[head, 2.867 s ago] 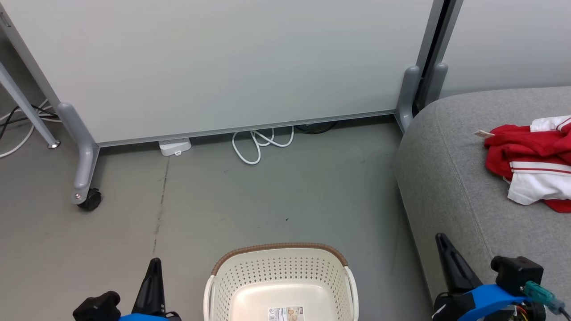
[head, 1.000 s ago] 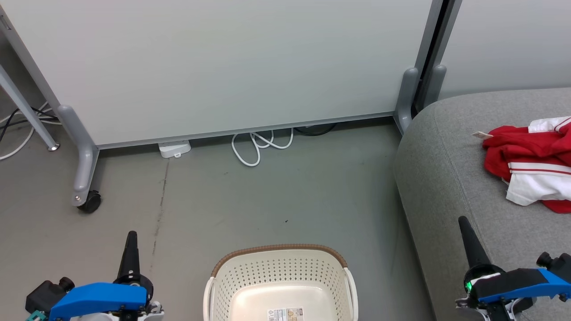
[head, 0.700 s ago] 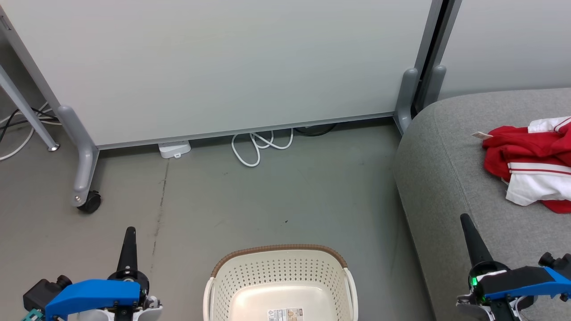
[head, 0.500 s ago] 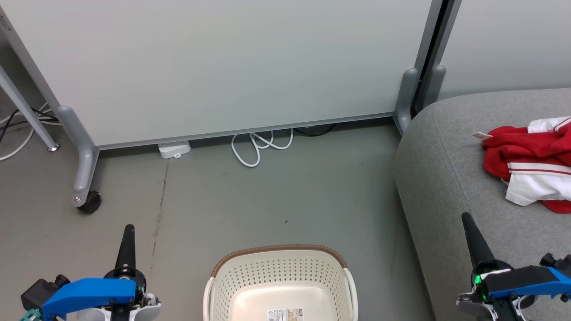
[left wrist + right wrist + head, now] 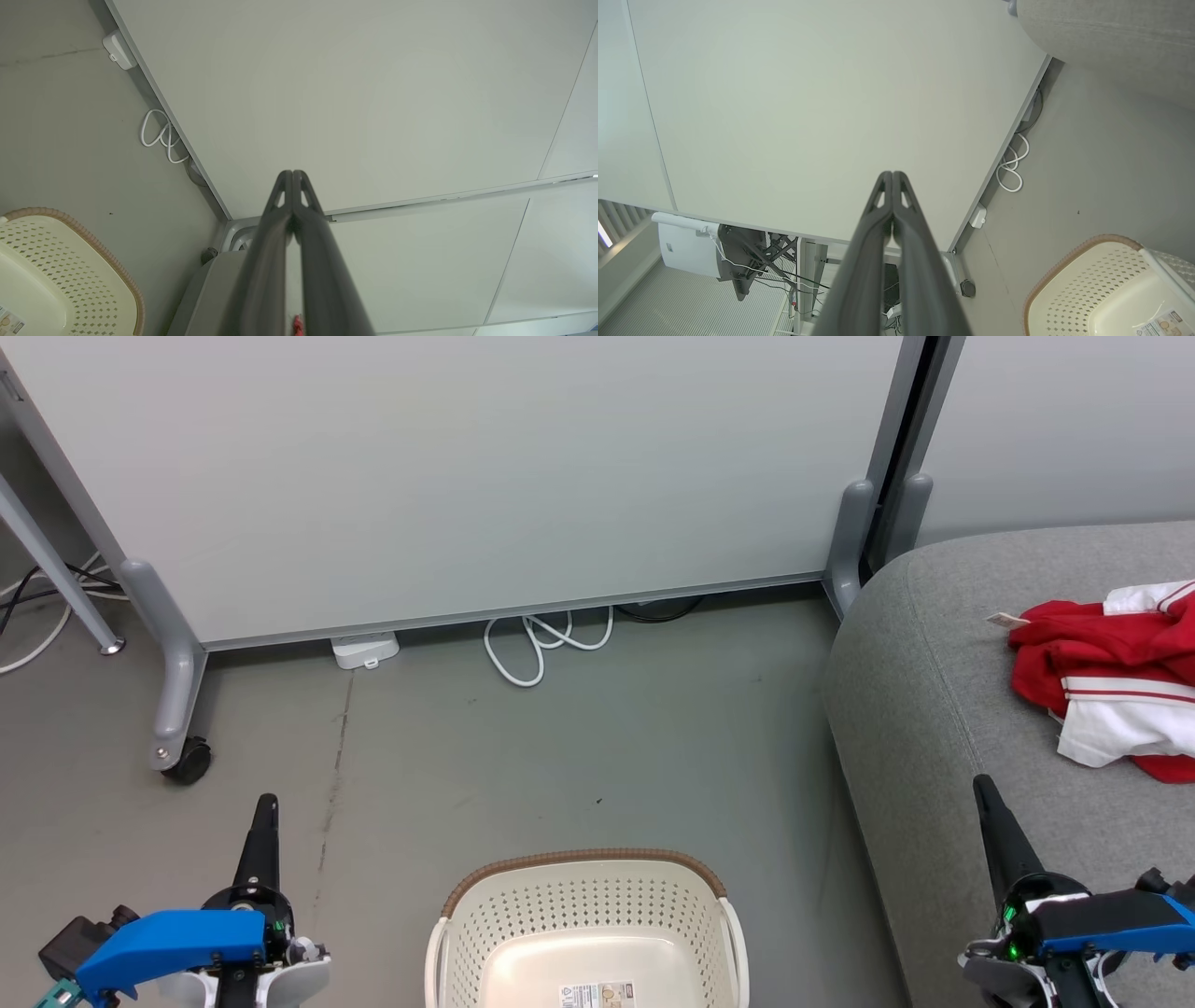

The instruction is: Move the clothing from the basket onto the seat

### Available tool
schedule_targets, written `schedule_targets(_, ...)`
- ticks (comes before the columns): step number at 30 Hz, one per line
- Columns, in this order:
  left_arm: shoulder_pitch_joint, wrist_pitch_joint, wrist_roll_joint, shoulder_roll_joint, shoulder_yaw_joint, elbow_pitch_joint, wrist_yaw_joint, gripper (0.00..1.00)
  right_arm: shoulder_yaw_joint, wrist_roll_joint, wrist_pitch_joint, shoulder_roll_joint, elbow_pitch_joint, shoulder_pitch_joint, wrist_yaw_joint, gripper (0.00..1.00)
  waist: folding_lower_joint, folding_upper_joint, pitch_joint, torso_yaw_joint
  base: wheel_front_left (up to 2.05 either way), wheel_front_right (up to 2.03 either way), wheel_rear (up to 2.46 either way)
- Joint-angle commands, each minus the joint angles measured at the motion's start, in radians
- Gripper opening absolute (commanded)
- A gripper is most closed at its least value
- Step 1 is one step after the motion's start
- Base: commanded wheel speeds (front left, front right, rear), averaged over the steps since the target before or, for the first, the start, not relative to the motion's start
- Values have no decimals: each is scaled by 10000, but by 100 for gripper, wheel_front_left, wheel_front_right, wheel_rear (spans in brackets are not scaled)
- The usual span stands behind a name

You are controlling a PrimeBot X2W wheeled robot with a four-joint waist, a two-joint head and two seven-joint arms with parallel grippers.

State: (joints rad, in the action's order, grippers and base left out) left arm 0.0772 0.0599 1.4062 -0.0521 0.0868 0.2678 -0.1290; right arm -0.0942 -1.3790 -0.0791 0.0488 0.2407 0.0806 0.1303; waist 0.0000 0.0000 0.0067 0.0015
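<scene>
A cream basket (image 5: 583, 852) sits on the grey floor (image 5: 560, 747) at the bottom centre of the head view. Its inside is bare apart from a label. The red and white clothing (image 5: 1102, 663) lies bunched on the grey seat (image 5: 934, 709) at the right, well apart from the basket.

The left gripper (image 5: 265, 803) is seen at the lower left, over the floor beside the basket. The right gripper (image 5: 982, 789) is seen at the lower right, in front of the seat's near part. Both are pressed fully closed, and nothing is held.

The task is judged done, so the step in hand appears to be resting the arms. This is best done with both arms kept clear of the basket rim and the seat edge, and with the clothing left untouched.
</scene>
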Motion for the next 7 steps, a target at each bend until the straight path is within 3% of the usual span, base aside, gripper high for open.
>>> schedule_targets(1,199,62,209,-6,78,-96,-25,0,-36,-251,-50,23,-19,223,6,0,0,0,-2,0,0,0,0)
schedule_targets(7,236,190,636,1,133,-129,-26,0,-77,-742,-125,23,-5,231,6,0,0,0,-9,-4,0,0,0)
